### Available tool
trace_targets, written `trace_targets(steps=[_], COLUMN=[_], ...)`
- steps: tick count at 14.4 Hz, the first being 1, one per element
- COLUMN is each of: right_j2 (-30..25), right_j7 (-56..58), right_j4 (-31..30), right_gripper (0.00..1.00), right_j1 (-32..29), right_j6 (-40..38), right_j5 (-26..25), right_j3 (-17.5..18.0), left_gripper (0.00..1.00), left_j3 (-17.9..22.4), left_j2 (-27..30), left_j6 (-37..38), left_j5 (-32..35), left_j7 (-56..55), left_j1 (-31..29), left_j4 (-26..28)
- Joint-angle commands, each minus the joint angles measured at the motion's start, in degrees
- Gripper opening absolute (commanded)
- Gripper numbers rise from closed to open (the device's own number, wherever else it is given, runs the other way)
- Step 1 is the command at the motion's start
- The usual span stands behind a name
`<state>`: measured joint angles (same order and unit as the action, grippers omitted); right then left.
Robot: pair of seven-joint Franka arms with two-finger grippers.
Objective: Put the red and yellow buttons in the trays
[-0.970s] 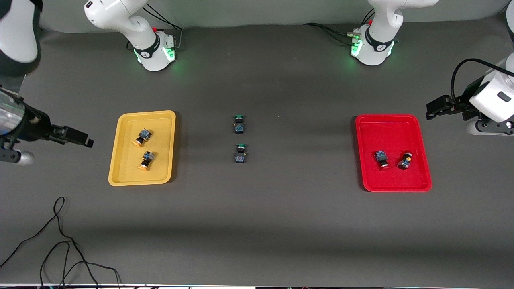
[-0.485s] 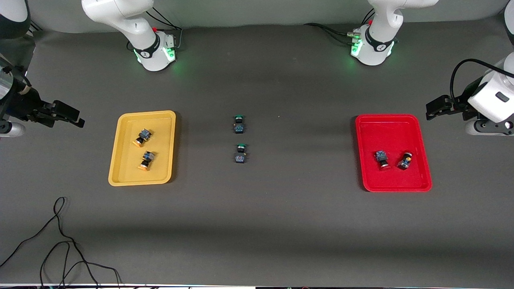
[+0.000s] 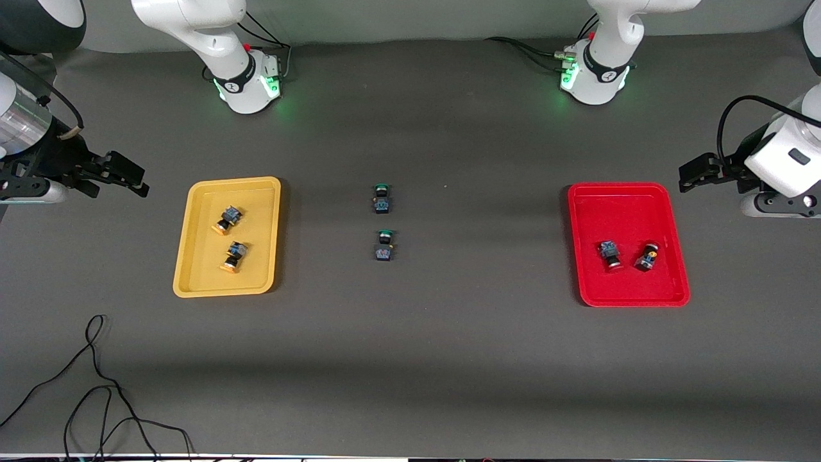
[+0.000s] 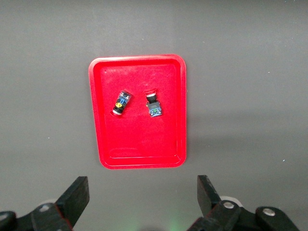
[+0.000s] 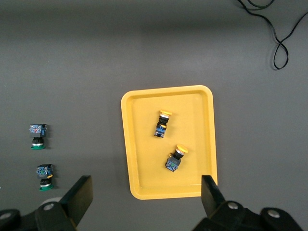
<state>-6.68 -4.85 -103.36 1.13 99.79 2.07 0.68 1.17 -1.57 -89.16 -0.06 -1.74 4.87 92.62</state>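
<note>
Front view has my right pincer point(image 3: 131, 178) wide by the yellow tray point(image 3: 192, 256) with both yellow buttons point(image 3: 229, 218), left pincer point(image 3: 694, 173) wide at the red tray point(image 3: 641, 295), red buttons point(image 3: 610, 253) inside, mid-tabletop point(image 3: 410, 359).

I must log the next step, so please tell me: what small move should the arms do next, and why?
Probably none beyond parking both arms. Both yellow buttons lie in the yellow tray, both red buttons in the red tray. Only the green buttons remain on the table. The left hand and right hand are open, off the trays.
</note>
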Motion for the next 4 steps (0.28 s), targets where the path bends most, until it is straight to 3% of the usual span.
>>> trace_targets(steps=[1, 4], right_j2=[0.3, 1.2], right_j7=[1.2, 1.2], right_j4=[1.4, 1.8], right_gripper=[1.0, 1.0], right_j1=[-0.6, -0.6], right_j6=[-1.3, -1.4], right_j5=[-1.1, -1.0], right_j3=[0.7, 0.6], left_gripper=[1.0, 1.0], left_j3=[0.3, 0.4], left_j2=[0.3, 0.2], left_j6=[0.3, 0.0], left_j5=[0.9, 0.9], left_j7=[0.4, 0.4], left_j1=[0.8, 0.5], left_j4=[0.0, 0.0])
